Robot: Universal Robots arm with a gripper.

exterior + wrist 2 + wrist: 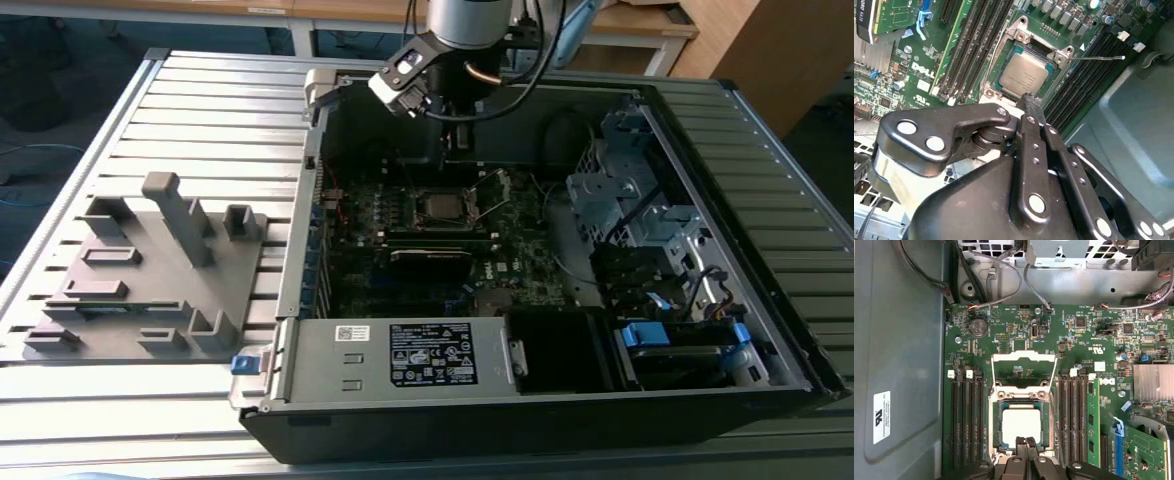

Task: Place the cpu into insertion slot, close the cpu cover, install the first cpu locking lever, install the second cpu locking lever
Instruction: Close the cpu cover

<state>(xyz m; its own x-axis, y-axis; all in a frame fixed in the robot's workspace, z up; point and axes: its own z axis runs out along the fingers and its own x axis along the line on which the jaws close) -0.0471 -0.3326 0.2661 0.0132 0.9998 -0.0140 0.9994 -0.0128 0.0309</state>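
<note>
Gripper [1027,439] pinched narrow and empty, you hover with the cpu [1021,425] seated in the insertion slot [999,430] just under your tips and the cpu cover [1024,357] lying open beyond them, so I'd hook its free edge squarely, slowly.

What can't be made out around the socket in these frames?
First wrist view: the gripper covers the near edge of the insertion slot; contact with the cpu unclear.
Second wrist view: the gripper's body hides the slot's near corner.
Exterior view: the cpu is too small to judge its seating.
</note>
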